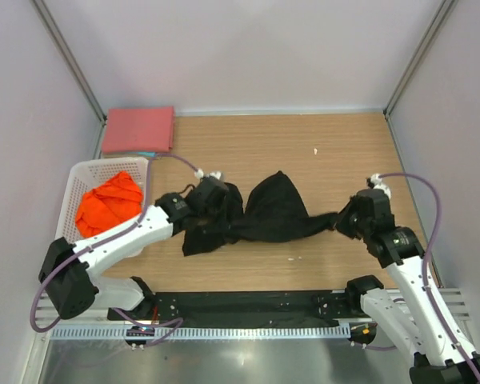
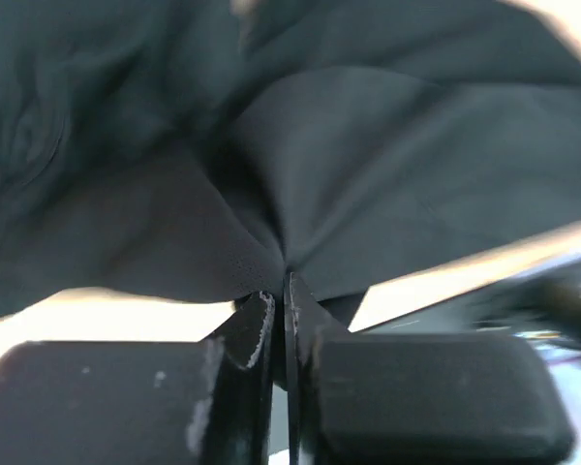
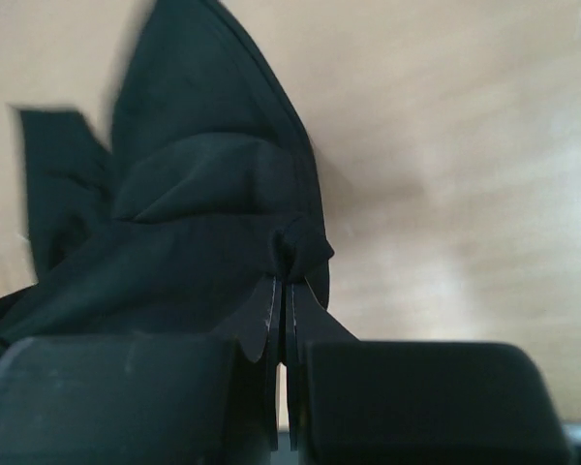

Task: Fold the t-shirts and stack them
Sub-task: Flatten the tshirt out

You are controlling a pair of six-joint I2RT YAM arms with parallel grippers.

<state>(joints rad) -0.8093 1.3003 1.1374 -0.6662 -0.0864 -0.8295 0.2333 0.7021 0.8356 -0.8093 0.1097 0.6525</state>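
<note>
Bench (image 1: 304, 144): light wood, walled on three sides, arms mounted at the near edge.

Black t-shirt (image 1: 272, 212): the largest loose item, held up mid-bench between the two arms. It is crumpled, not flat. One mound sits at centre, a darker heap is on the left under the left wrist, and a thin twisted strand runs to the right.

Basket (image 1: 74, 178): white mesh, at the left edge of the bench. The orange t-shirt (image 1: 108, 204) is bunched inside it, unfolded.

Pinkish-red t-shirt (image 1: 140, 130): a neat flat rectangle at the far left corner, just beyond the basket. It reads as already folded and as the top of the stack, with a blue folded item under it.

Left end effector (image 2: 284, 295): jaws pinched together on a gather of black cloth, with folds fanning out from the tips.

Right end effector (image 3: 286, 291): jaws likewise clamped tight on a small knot of the black t-shirt, a seamed edge passing just above the tips. The cloth is held up above bare wood there.

Step in hand, as I judge it: spreading the black t-shirt before any fold; at least two done.

Next move calls for drawing the two grips apart and laying the cloth flat. Both pinches look like bunches rather than clear corners, so a regrasp at hem or shoulders may be needed. The risk is the strand twisting further instead of opening.
</note>
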